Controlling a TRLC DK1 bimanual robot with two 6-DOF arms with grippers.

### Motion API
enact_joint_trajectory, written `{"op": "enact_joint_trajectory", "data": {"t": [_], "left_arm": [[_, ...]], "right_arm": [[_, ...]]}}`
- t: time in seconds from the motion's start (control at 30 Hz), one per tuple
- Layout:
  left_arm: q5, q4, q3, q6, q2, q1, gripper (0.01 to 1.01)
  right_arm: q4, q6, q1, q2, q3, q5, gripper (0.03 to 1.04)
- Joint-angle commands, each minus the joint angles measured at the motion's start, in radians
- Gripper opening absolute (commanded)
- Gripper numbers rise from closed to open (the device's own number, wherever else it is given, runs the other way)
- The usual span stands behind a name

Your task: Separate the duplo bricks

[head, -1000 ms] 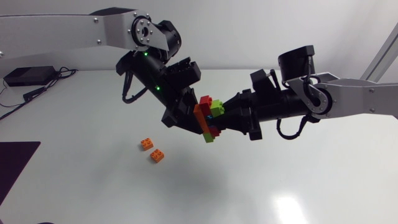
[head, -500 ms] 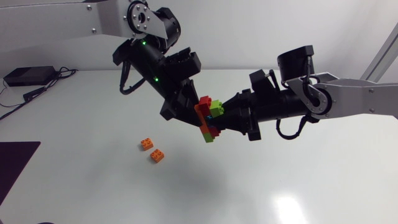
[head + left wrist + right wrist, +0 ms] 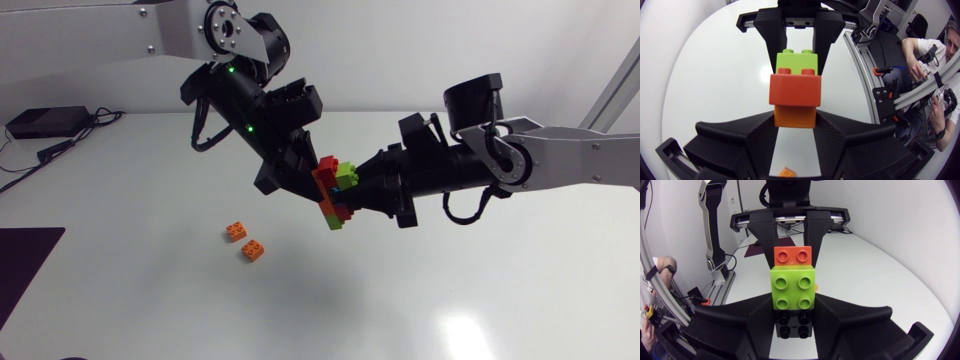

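One brick stack (image 3: 334,196) mid-air, left claw (image 3: 316,188) angled down pinching it, right claw (image 3: 352,188) level, pinching opposite end.

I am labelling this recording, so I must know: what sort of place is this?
Probably a robotics lab bench: a plain white table, the left arm and right arm with jaws shut on one duplo stack in the air, and two loose orange bricks lying on the table.

No text, label, number or sign could be read on anything in view. The stack of bricks (image 3: 328,180) showed plain coloured faces and studs, with no legible print.
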Motion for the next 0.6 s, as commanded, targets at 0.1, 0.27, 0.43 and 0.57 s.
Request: {"op": "enact_joint_trajectory", "data": {"t": [0.1,0.27,0.43,0.57], "left_arm": [[-0.009,-0.012,-0.045,0.065,-0.053,-0.015,0.366],[-0.009,-0.018,-0.059,0.080,-0.066,-0.009,0.366],[-0.009,-0.018,-0.082,0.094,-0.072,-0.006,0.366],[-0.005,0.000,-0.094,0.082,-0.072,0.010,0.366]], "right_arm": [[-0.046,0.005,-0.028,0.037,0.038,-0.077,0.16],[-0.107,0.010,-0.068,0.098,0.093,-0.175,0.16],[-0.135,0.004,-0.076,0.126,0.113,-0.209,0.16],[-0.135,-0.014,-0.076,0.106,0.101,-0.197,0.16]]}}
